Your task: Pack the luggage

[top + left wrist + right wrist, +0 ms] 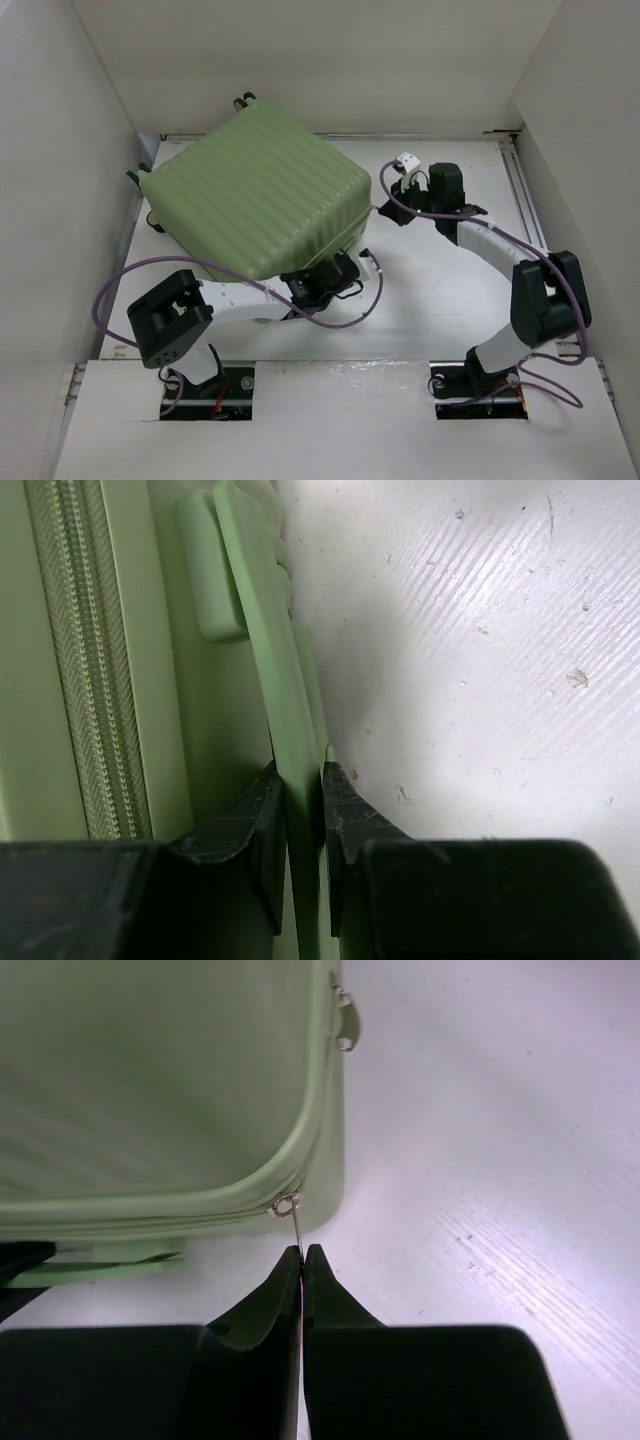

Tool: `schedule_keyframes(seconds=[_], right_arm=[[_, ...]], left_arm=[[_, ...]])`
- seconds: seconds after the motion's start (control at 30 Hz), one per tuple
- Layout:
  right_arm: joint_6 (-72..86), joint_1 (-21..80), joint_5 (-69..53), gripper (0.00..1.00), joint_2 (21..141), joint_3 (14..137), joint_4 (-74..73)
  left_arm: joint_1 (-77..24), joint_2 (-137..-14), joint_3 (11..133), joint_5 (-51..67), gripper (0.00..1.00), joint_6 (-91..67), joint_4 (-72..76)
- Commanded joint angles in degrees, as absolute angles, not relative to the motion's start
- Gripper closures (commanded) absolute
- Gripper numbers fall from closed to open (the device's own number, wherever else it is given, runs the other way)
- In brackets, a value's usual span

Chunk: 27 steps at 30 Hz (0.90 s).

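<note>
Between black fingertips of left gripper (303,780), pinches flat pale green plastic handle strip (262,650), with jaws almost together and only the strip's thickness in the gap. Looks meant as an anchor against sliding during zipping. Just beside that, shows pale green woven zipper tape (92,680) along the shell, teeth meshed on this stretch.

Between black fingertips of right gripper (302,1257), nips thin silver metal zipper pull (295,1225), with jaws pressed together on it, at a rounded corner of the large pale green ribbed hard-shell luggage (260,195). Probably held that way for dragging the slider round the seam. Shows second silver pull (345,1022) further along the same edge, untouched.

Finds luggage lying flat, lid down, on white table (440,300), toward the far left, with both arms at its near-right side.

Reads as closing stage of packing. Calls for a tug along the seam line, not away from it. Risks the pull slipping out, or the case skidding despite the anchor.
</note>
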State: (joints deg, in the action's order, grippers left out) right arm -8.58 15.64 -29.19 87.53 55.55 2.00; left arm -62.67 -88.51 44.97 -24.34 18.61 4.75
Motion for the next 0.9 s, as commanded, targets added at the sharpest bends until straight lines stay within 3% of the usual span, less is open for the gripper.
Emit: schedule_keyframes(seconds=[0.0, 0.3, 0.63, 0.73, 0.87], right_arm=[[-13.18, 7.91, -13.71, 1.00, 92.08, 62.92, 3.87], [-15.64, 6.77, -16.08, 1.00, 102.21, 74.43, 6.85], [-11.52, 11.24, -30.84, 1.00, 117.32, 86.12, 19.42], [-9.41, 12.65, -34.35, 1.00, 117.95, 84.21, 23.72], [-3.70, 13.79, -35.95, 1.00, 115.58, 71.59, 32.24]], left_arm=[[-66.97, -94.31, 39.20, -11.78, 1.00, 21.88, -14.15], [-68.64, -94.31, 38.14, -8.53, 1.00, 23.64, -13.54], [-69.79, -94.31, 37.62, -7.29, 1.00, 24.87, -13.54], [-69.79, -93.78, 37.62, -7.29, 1.00, 25.49, -13.54], [-69.79, -91.94, 37.09, -7.29, 1.00, 28.11, -13.54]])
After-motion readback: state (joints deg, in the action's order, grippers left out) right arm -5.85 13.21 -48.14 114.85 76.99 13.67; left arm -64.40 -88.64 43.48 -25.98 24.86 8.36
